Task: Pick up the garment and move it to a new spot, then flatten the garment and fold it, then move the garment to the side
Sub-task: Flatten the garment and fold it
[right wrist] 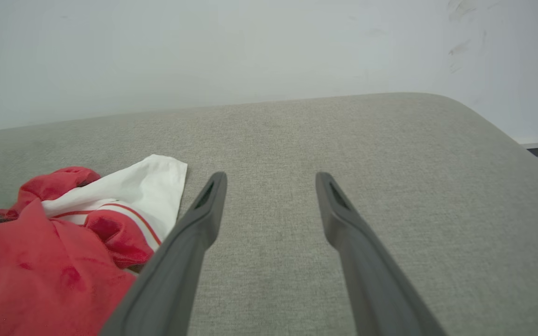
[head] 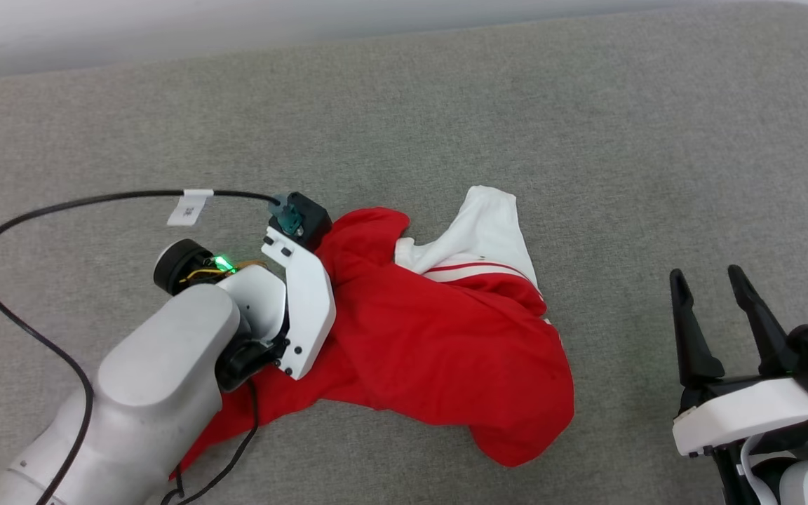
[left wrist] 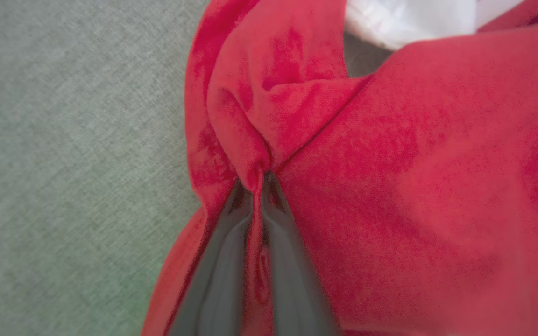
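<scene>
Left gripper point(left wrist: 259, 178) pinches a fold of the red garment point(head: 439, 344), which lies crumpled on the grey fabric surface point(head: 621, 140). Right gripper point(head: 705, 277) hangs spread, well apart. Pale wall point(right wrist: 203, 46) stands behind.

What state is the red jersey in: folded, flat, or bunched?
Bunched up: the jersey lies in rumpled folds, one white sleeve sticking out, left gripper pinching it.

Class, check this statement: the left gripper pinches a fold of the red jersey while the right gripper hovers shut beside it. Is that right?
No. The right gripper hovers open, jaws apart above the grey surface, as the right wrist view shows. The left gripper does pinch a fold of the red jersey.
</scene>
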